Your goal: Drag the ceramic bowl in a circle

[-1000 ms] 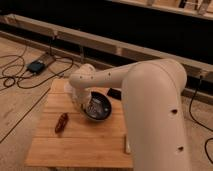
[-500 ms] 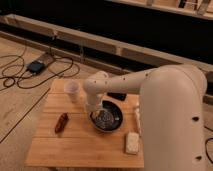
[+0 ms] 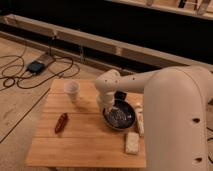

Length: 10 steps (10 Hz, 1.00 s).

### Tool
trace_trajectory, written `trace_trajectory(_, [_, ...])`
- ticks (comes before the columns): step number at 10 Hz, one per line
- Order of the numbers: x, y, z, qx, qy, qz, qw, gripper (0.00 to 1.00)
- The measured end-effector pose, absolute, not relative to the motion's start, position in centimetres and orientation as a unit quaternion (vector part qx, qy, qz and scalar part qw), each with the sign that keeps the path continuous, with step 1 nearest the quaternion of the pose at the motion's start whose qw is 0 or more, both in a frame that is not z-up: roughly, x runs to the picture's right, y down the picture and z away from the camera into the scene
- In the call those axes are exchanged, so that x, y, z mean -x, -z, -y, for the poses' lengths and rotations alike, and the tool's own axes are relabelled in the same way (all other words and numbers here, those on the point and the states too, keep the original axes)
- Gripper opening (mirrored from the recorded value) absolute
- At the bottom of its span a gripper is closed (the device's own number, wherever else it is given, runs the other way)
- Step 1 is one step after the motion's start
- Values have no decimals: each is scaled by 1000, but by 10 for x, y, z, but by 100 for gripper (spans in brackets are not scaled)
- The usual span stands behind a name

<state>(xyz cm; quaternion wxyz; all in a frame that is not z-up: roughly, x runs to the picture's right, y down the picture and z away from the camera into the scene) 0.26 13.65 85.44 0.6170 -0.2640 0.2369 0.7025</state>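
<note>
The ceramic bowl [image 3: 121, 116] is dark, round and glossy and sits on the right half of the wooden table [image 3: 85, 145]. My gripper [image 3: 108, 109] reaches down from the white arm [image 3: 150, 90] onto the bowl's left rim. The wrist hides the spot where it meets the bowl. The small white cup [image 3: 72, 91] stands upright at the table's back left, apart from the bowl.
A reddish-brown object [image 3: 61, 122] lies on the left of the table. A white packet [image 3: 132, 142] lies near the front right edge, and a pale item [image 3: 139, 119] lies just right of the bowl. A dark object [image 3: 120, 95] sits behind the bowl. Cables [image 3: 30, 70] lie on the floor at left.
The bowl and the gripper have moved together to the right and a little toward the front of the table, away from the white cup.
</note>
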Motion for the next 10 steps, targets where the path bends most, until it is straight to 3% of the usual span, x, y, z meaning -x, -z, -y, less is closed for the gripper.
trace_trajectory(6, [31,-890,-66,230,-687,-184,665,17])
trace_trajectory(10, [95,-865,-67,276,-652,-136,692,17])
